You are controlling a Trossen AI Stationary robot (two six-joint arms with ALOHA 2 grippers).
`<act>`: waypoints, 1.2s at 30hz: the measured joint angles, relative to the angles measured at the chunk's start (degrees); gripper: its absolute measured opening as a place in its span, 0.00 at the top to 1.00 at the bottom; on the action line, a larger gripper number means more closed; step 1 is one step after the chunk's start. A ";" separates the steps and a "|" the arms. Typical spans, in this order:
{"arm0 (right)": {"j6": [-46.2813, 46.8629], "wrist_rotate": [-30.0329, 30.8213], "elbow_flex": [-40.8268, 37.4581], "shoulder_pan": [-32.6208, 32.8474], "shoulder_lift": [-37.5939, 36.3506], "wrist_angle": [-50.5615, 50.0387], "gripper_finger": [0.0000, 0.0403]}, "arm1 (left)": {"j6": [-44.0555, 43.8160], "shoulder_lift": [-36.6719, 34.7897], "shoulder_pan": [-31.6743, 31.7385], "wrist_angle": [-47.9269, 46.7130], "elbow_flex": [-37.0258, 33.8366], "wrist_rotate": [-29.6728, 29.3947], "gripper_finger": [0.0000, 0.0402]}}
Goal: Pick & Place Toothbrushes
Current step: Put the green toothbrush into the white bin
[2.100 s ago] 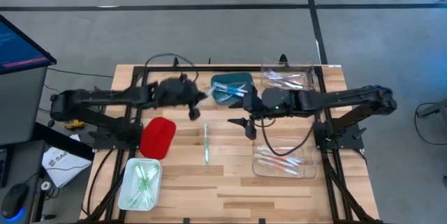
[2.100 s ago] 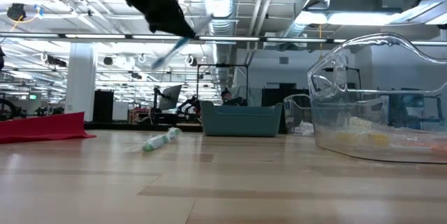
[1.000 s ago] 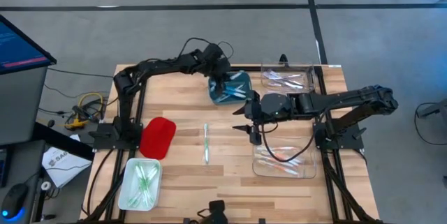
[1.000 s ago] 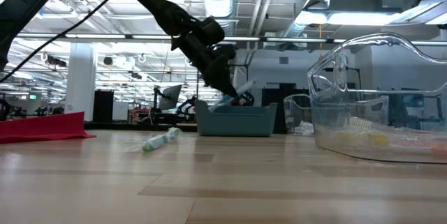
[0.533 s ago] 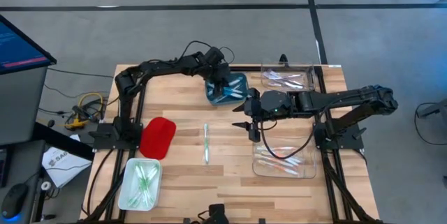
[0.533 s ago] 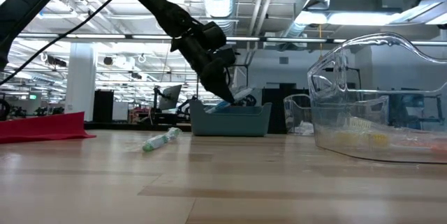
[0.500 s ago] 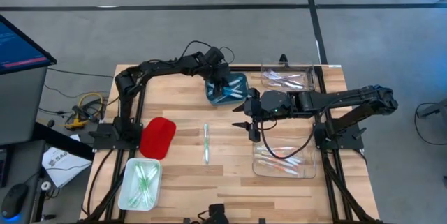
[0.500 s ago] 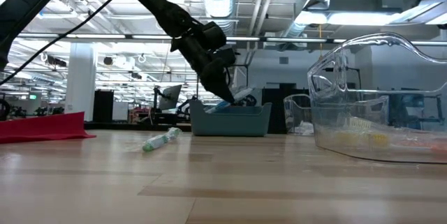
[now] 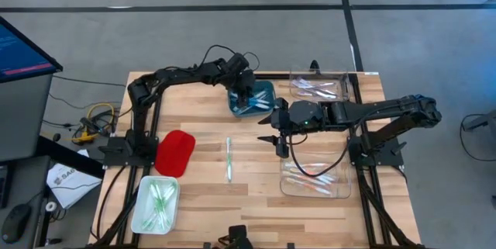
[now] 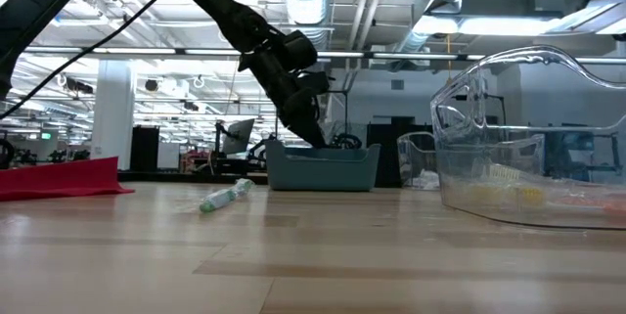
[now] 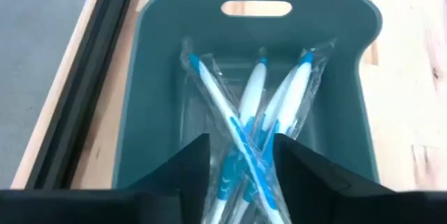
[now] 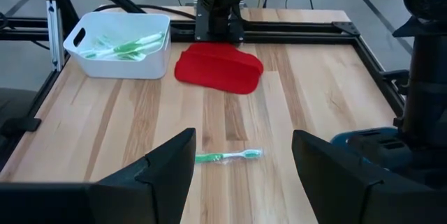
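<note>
left gripper (image 11: 239, 155) | jaws spread, holding nothing | over blue toothbrushes (image 11: 244, 123) in teal bin (image 11: 353, 63)

Teal bin (image 9: 256, 98) walls hem left hand (image 9: 245, 94); centre seemingly open.
</note>
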 joint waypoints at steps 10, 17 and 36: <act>0.11 -0.03 -0.07 0.00 0.02 -1.10 0.42 | -0.61 -8.00 -2.36 -1.14 0.00 0.11 0.50; 0.14 -0.03 -0.07 0.03 0.02 -1.16 0.42 | -3.00 -17.45 -7.27 -2.25 -1.73 0.37 0.50; 0.15 -0.12 -0.04 1.40 0.02 0.06 0.42 | -35.30 -39.68 -21.13 4.67 -35.26 -7.94 0.59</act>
